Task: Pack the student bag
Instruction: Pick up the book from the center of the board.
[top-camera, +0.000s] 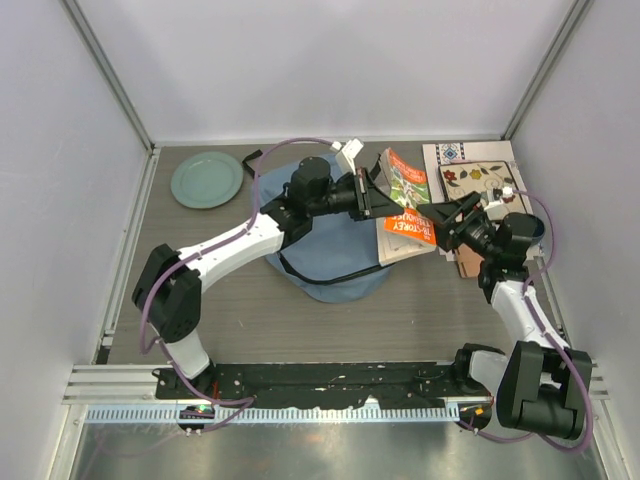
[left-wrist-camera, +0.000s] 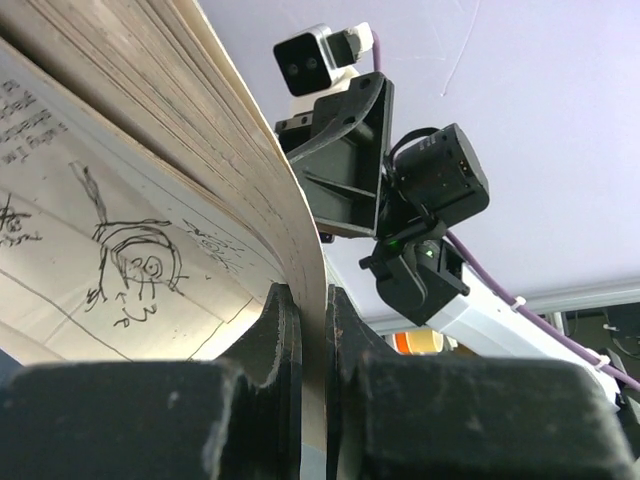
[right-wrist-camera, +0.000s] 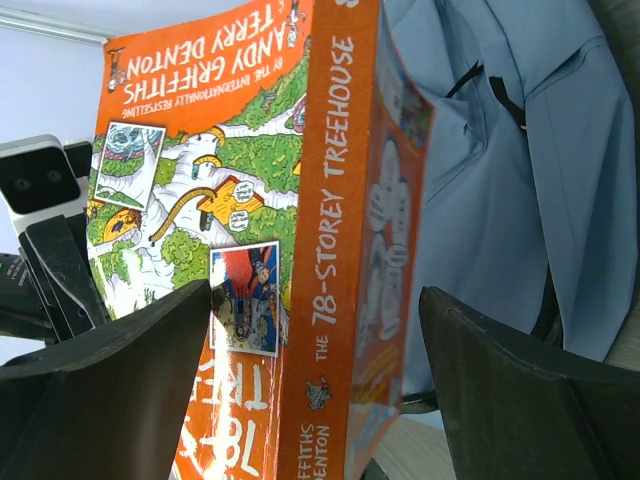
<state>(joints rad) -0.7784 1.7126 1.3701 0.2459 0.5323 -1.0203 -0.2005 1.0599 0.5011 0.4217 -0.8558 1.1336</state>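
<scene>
Your left fingers (left-wrist-camera: 275, 350) pinch the book (top-camera: 405, 200) by its pages at the right edge of the bag (top-camera: 330, 265), which sits mid-counter (top-camera: 250, 320). The book's spine faces your right fingers (right-wrist-camera: 110, 380), spread wide just beside it.

On the right wrist view I can read the orange book (right-wrist-camera: 340, 250) — its spine says "THE 78-STOREY TREEHOUSE", with "GRIFFITHS" and "DENTON" further along. Its cover, upside down to me, carries "ANDY GRIFFITHS" and "TERRY DENTON". From the top camera I make out "78-STOREY" on it. The open page (left-wrist-camera: 110, 250) at the left wrist has lettering too cropped to read.
</scene>
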